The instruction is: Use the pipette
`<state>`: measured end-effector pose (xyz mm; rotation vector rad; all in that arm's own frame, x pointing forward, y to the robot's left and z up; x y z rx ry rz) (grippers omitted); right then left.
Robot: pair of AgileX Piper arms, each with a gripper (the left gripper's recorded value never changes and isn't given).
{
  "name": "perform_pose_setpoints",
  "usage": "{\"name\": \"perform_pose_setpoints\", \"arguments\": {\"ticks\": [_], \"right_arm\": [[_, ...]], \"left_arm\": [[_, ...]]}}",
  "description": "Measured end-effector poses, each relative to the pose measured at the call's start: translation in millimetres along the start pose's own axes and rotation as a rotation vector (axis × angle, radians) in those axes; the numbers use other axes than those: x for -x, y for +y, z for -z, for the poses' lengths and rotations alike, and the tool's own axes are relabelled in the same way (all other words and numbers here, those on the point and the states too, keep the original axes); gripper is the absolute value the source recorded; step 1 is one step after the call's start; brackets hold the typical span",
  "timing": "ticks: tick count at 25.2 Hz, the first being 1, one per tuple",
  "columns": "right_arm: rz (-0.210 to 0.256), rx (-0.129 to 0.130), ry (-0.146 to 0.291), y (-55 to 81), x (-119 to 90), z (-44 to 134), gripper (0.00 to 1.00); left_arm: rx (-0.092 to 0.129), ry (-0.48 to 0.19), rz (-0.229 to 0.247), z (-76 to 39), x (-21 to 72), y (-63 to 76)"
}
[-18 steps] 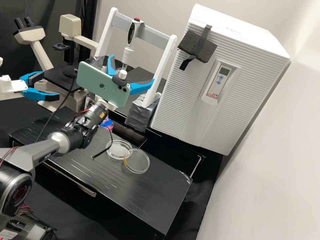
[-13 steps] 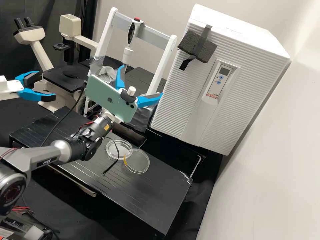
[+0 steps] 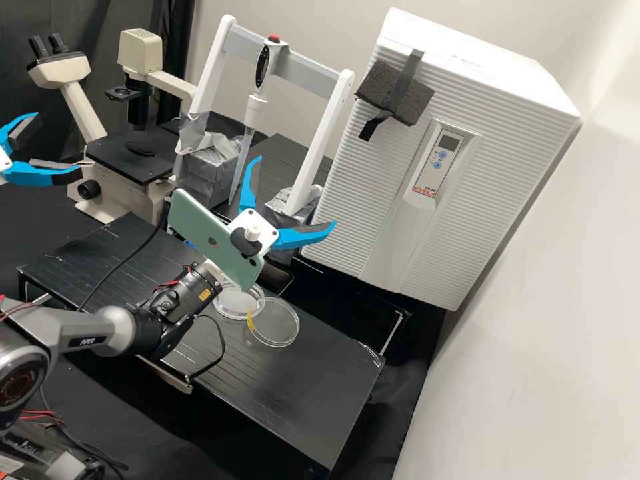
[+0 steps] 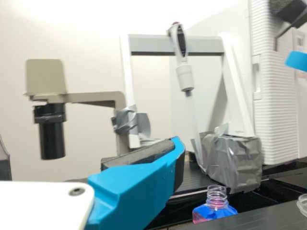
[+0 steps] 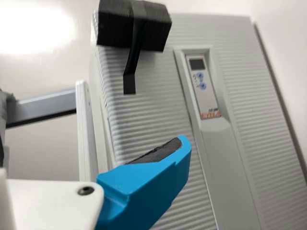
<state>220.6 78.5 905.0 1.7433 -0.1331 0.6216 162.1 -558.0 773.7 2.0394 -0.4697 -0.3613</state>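
Note:
The pipette [image 3: 257, 70] hangs upright in a white stand [image 3: 319, 137] at the back of the bench, its tip pointing down; the left wrist view has the pipette [image 4: 180, 55] straight ahead. My right gripper [image 3: 293, 197] is open, empty, below and right of the pipette tip and facing the white cabinet. One of its blue fingers [image 5: 148, 187] shows before the cabinet front. My left gripper [image 3: 53, 145] is open and empty at the far left by the microscope, with one blue finger [image 4: 144, 184] in its own view.
Two clear petri dishes [image 3: 257, 312] lie on the black platform [image 3: 300, 393] under the right wrist. A bottle of pink liquid [image 4: 216, 210] stands near the taped stand foot [image 4: 232, 160]. A microscope [image 3: 113, 153] is at back left, a large white cabinet [image 3: 453, 153] at right.
My right gripper has dropped down and to the right, away from the pipette, uncovering its tip. My left gripper has pulled back toward the left edge.

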Motion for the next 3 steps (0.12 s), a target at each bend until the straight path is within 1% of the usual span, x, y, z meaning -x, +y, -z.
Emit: {"name": "perform_pose_setpoints", "arguments": {"ticks": [3], "right_arm": [[0.004,0.002,-0.008,-0.6,2.3,-1.9,1.0]], "left_arm": [[0.016,0.043,0.003,3.8,0.8,-0.7]]}}
